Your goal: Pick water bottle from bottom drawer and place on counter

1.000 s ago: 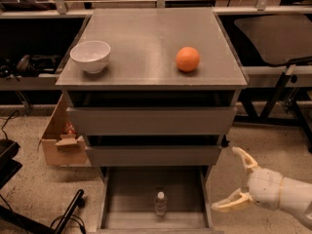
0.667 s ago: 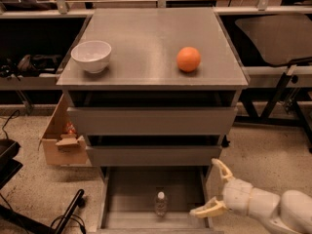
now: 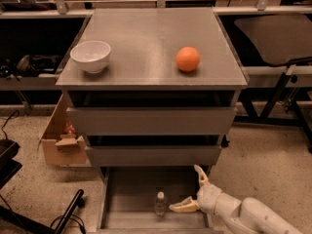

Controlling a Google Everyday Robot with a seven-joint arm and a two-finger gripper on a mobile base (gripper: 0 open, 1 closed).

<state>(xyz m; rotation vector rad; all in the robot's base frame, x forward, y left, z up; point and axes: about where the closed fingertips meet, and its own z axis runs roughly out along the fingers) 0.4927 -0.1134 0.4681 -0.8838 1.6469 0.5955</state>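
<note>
- We see the water bottle (image 3: 160, 204) standing upright at the bottom centre of the frame, on the bottom drawer (image 3: 127, 191) floor: small, clear, white-capped.
- Our tool (image 3: 184, 189) is just right of it, fingers spread wide, holding nothing.
- The counter (image 3: 141, 28) above carries a bowl (image 3: 90, 56) and an orange (image 3: 187, 59).

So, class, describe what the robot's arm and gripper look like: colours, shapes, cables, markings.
The gripper, low at the right of the bottom drawer beside the water bottle, has two slim, curved, cream-yellow fingers on a rounded off-white wrist. The arm is a smooth, thick, off-white tube. No cables or markings show.
</note>
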